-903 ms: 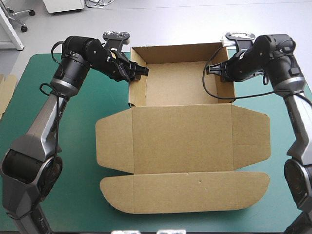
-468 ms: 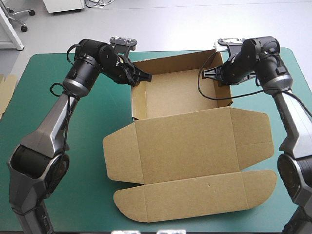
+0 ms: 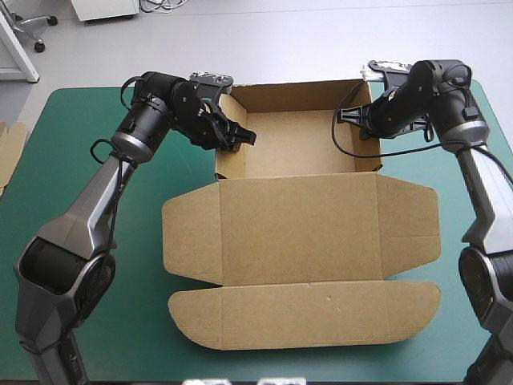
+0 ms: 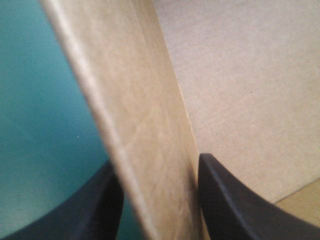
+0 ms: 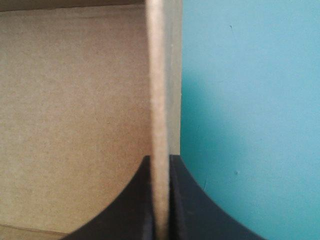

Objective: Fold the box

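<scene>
The brown box (image 3: 296, 144) stands as an open tray at the table's far side. Its lid (image 3: 296, 233) and front flap lie flat toward the near edge. My left gripper (image 3: 234, 136) straddles the tray's left wall, one black finger inside and one outside. In the left wrist view that wall (image 4: 135, 110) fills the gap of the left gripper (image 4: 157, 160). My right gripper (image 3: 365, 124) pinches the tray's right wall. In the right wrist view the right gripper (image 5: 160, 157) is all but shut on the thin wall edge (image 5: 157, 75).
The teal-green cover (image 3: 120, 241) lies bare to the left of the lid and along the near edge. An edge of more brown board (image 3: 8, 148) shows at the table's left edge. The far wall of the tray stands near the table's far edge.
Just before, the box was skewed and shifted right. It has swung back square to the table, with both grippers staying on its side walls.
</scene>
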{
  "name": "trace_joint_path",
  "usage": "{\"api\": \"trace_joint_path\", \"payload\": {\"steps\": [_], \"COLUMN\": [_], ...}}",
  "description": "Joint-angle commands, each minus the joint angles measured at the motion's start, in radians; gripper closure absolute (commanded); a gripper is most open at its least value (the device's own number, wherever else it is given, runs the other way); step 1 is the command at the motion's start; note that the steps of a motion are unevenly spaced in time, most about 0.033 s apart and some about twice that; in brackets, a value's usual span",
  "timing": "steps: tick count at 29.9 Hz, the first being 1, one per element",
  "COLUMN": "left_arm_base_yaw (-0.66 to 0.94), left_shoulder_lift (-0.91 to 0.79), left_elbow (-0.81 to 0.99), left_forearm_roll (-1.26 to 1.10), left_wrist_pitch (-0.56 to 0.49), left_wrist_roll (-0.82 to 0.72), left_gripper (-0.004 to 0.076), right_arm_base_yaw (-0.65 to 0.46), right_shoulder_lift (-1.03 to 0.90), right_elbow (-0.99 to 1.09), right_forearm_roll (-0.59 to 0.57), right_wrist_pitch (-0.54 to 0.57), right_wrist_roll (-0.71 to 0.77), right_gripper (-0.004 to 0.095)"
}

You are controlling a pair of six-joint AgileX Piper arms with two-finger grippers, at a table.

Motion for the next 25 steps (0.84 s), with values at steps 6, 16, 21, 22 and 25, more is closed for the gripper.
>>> {"api": "trace_joint_path", "payload": {"steps": [6, 16, 21, 22, 25], "left_arm_base_yaw": [-0.004, -0.004, -0.004, -0.004, -0.004], "left_shoulder_lift": [-0.044, -0.029, -0.006, -0.003, 0.007], "left_elbow": [-0.022, -0.022, -0.022, -0.022, -0.022], "left_forearm_roll": [0.081, 0.129, 0.116, 0.116, 0.125], "left_wrist_pitch": [0.037, 0.037, 0.041, 0.041, 0.041], "left_wrist_roll": [-0.013, -0.035, -0.059, -0.057, -0.059], "left_gripper": [0.0596, 0.0738, 0.0738, 0.0738, 0.0738], "right_arm_base_yaw": [-0.007, 0.025, 0.083, 0.092, 0.115], "right_shoulder_lift": [-0.050, -0.027, 0.007, 0.015, 0.040], "right_elbow": [-0.037, -0.037, -0.044, -0.048, -0.048], "right_forearm_roll": [0.042, -0.003, -0.081, -0.088, -0.127], "right_wrist_pitch": [-0.055, -0.010, 0.014, 0.014, 0.014], "right_wrist_roll": [0.001, -0.006, -0.008, -0.008, -0.008], "right_gripper": [0.0921, 0.0920, 0.0920, 0.0920, 0.0920]}}
